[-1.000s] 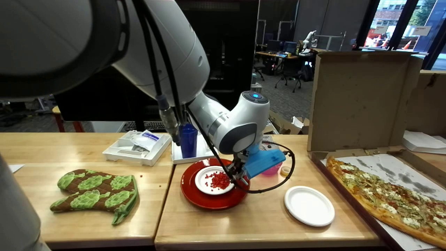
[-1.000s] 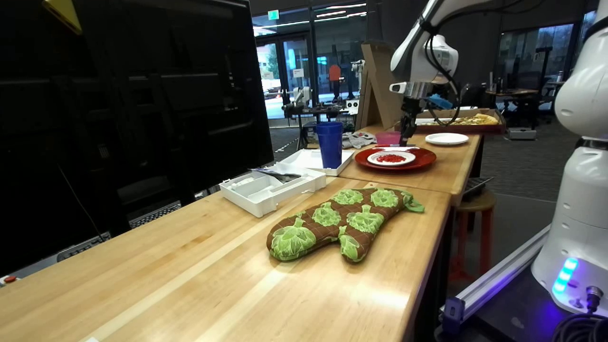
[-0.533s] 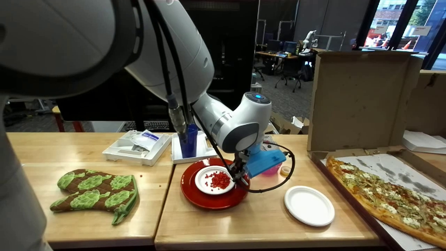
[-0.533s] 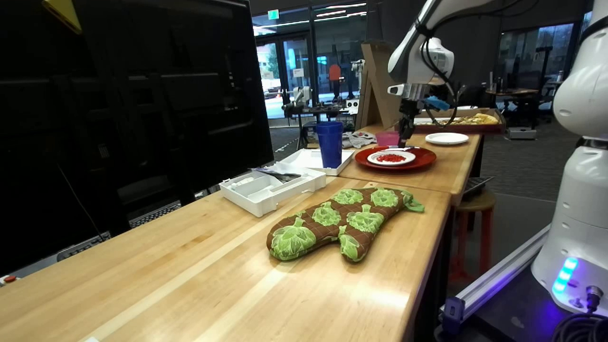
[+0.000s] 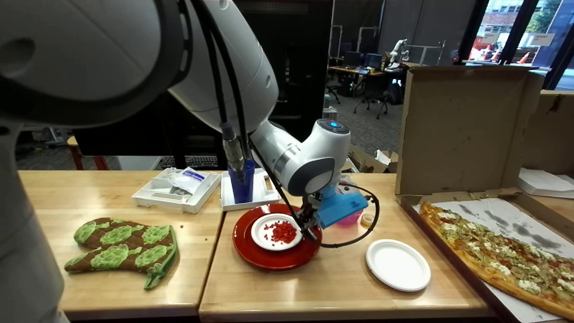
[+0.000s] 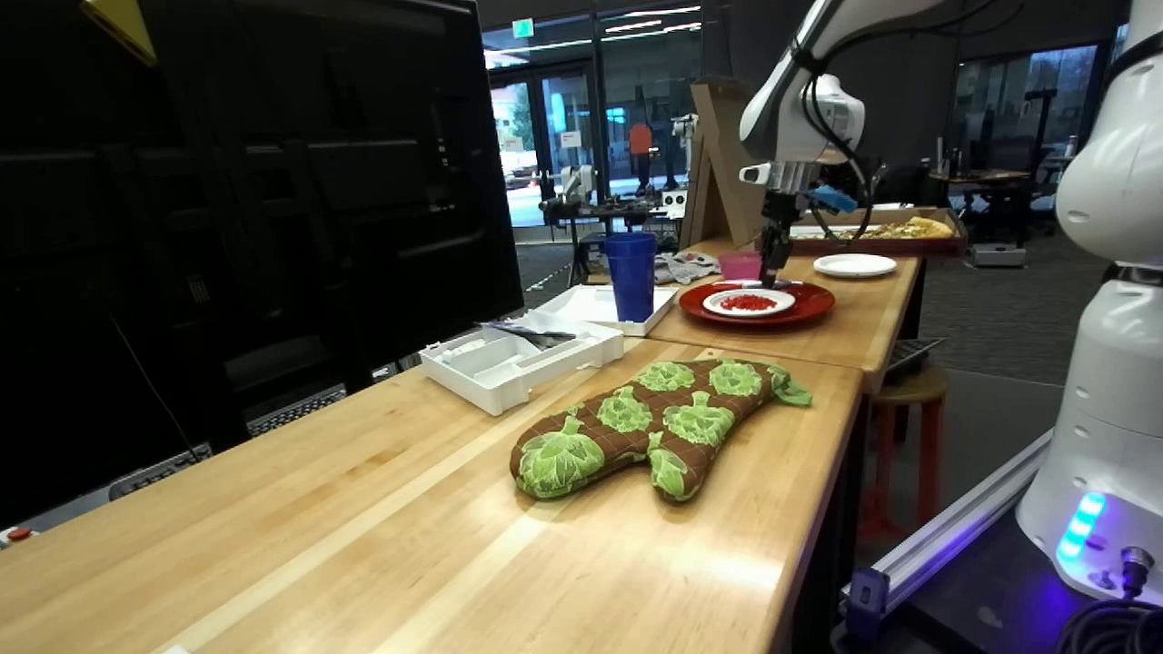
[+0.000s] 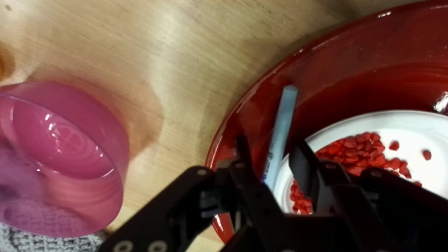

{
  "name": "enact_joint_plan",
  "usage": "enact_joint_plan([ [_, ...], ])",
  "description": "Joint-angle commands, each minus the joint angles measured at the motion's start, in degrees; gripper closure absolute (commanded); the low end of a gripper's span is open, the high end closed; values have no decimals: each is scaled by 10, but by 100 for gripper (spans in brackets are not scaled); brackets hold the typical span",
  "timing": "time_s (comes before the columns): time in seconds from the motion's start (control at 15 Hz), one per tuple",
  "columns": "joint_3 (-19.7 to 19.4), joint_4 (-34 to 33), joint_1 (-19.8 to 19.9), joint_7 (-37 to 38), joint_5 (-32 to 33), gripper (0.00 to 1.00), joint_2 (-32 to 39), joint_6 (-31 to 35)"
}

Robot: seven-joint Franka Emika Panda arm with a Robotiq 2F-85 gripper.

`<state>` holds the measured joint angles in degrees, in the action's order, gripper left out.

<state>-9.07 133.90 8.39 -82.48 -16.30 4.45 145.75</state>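
In the wrist view my gripper stands open, with a gap between its two dark fingers. A pale blue-white marker runs through that gap and seems to lie on the red plate, apart from both fingers. Its lower end is hidden behind the gripper. The right finger overlaps the edge of a small white plate, which holds a heap of small red pieces. In both exterior views the gripper points down at the red plate's far side; its fingertips are hidden in an exterior view behind the cable and wrist.
A pink translucent bowl stands beside the red plate. Around it are a tape roll, a white plate and an open pizza box. A blue cup, a white tray and an oven mitt lie across.
My gripper has come down slightly toward the red plate. In an exterior view the marker at the fingertips also sits a little lower. Upper arm links have shifted; the plates have not moved.
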Motion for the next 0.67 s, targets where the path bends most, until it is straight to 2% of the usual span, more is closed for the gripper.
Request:
enact_joint_plan([
  [0.0, 9, -9, 10, 1, -4, 34, 2, -13],
  [0.33, 11, -6, 13, -2, -6, 2, -5, -15],
  [0.6, 8, 15, 18, -10, -7, 0, -33, -18],
])
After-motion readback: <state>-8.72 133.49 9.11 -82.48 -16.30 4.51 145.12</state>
